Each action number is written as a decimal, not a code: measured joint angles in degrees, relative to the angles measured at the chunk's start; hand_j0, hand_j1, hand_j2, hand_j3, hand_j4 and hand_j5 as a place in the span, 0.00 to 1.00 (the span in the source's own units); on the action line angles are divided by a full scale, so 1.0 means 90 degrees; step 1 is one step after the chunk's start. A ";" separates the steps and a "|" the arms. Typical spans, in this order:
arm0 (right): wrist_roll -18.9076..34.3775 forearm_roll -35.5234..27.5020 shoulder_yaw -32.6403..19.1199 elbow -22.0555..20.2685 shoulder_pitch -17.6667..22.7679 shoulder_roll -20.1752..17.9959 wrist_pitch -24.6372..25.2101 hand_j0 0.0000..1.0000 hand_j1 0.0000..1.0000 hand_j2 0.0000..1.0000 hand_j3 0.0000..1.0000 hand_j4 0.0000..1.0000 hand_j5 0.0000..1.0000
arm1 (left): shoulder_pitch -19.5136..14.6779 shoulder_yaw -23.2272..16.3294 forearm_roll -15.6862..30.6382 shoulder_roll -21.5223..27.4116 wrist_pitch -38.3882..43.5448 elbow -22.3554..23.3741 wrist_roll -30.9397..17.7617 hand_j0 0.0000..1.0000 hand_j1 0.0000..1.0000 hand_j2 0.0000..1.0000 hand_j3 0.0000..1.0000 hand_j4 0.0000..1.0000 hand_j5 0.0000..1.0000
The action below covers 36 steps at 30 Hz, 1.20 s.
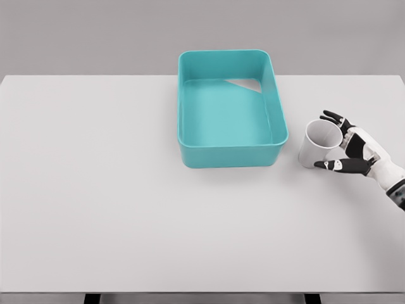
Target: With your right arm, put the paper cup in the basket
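A white paper cup (318,142) stands upright on the table, just right of the teal basket (276,136). My right hand (338,140) comes in from the right edge and sits around the cup's right side, with one finger (331,116) behind the rim and the thumb (342,166) in front. The fingers curve around the cup, and contact looks light. The cup rests on the table surface. The basket holds nothing.
The white table (126,190) spreads wide to the left and front. The basket's right wall stands between the cup and the basket's inside. The table's far edge runs behind the basket.
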 measured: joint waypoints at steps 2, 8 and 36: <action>0.0000 0.0001 0.0008 0.0093 0.0000 0.0004 -0.0053 1.00 1.00 1.00 1.00 1.00 1.00 | 0.0000 -0.0001 0.0000 0.0000 0.0000 0.0000 0.0000 1.00 1.00 1.00 1.00 1.00 1.00; 0.0000 0.0000 0.0035 0.0247 -0.0078 0.0017 -0.0123 1.00 1.00 1.00 1.00 1.00 1.00 | 0.0000 0.0001 0.0000 0.0000 0.0000 0.0000 0.0000 1.00 1.00 1.00 1.00 1.00 1.00; 0.0000 0.0438 0.0080 0.0420 -0.0234 0.0408 -0.0170 0.77 0.77 0.77 0.77 0.77 0.77 | 0.0000 0.0000 0.0000 0.0000 0.0000 0.0000 0.0000 1.00 1.00 1.00 1.00 1.00 1.00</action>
